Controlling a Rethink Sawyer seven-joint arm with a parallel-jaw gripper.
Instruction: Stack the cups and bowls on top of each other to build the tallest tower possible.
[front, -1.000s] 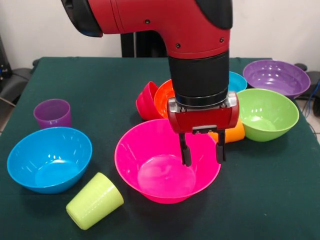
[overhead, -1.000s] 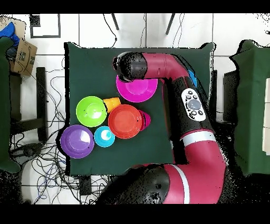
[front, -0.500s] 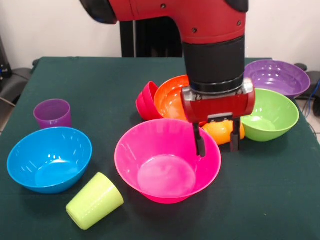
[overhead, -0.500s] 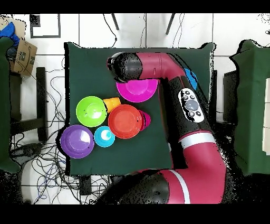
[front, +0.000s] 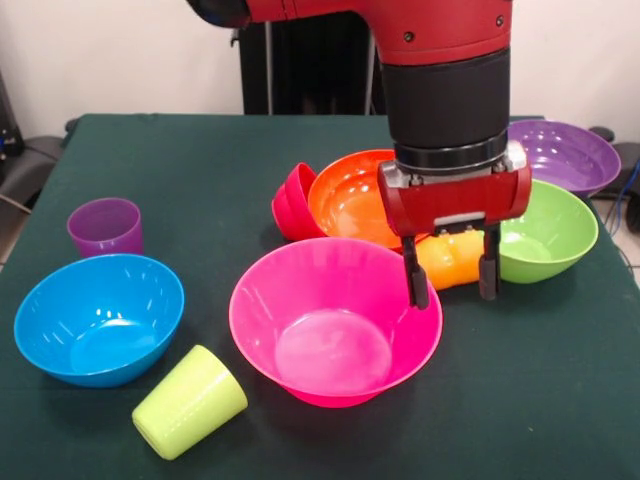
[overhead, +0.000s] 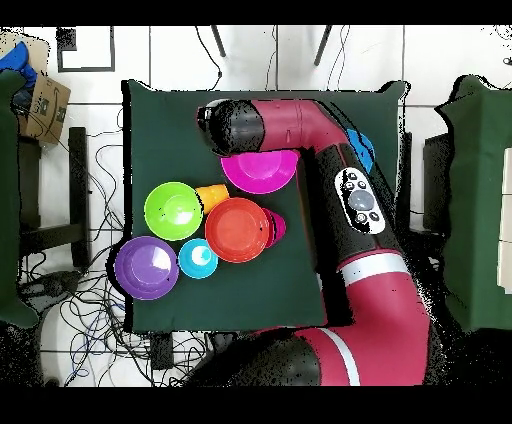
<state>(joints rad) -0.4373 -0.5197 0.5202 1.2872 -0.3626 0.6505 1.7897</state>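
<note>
**Ana:** Where is the pink bowl (front: 335, 325)?

**Ben:** Low in the middle of the front view, upright on the green table (front: 180, 170). Nothing is inside it. Just above it the orange bowl (front: 355, 205) stands upright with the small red bowl (front: 293, 203) tucked against its left edge.

**Ana:** And the gripper (front: 450, 280)?

**Ben:** Its two black fingers (front: 414, 283) are spread apart and hold nothing. One hangs at the pink bowl's right rim. The other hangs in front of the orange cup (front: 450, 262), which lies on its side.

**Ana:** What could go wrong?

**Ben:** I think a finger could bump the pink rim and push the bowl, or knock the cup so it rolls.

**Ana:** What does the top view add?

**Ben:** It shows the little light blue bowl (overhead: 197, 258), low and left of middle. The arm hides it in front. But the arm (overhead: 330, 160) covers the gripper there. Only the front view shows the lime green cup (front: 190, 401) and purple cup (front: 105, 227) at its left.
</note>
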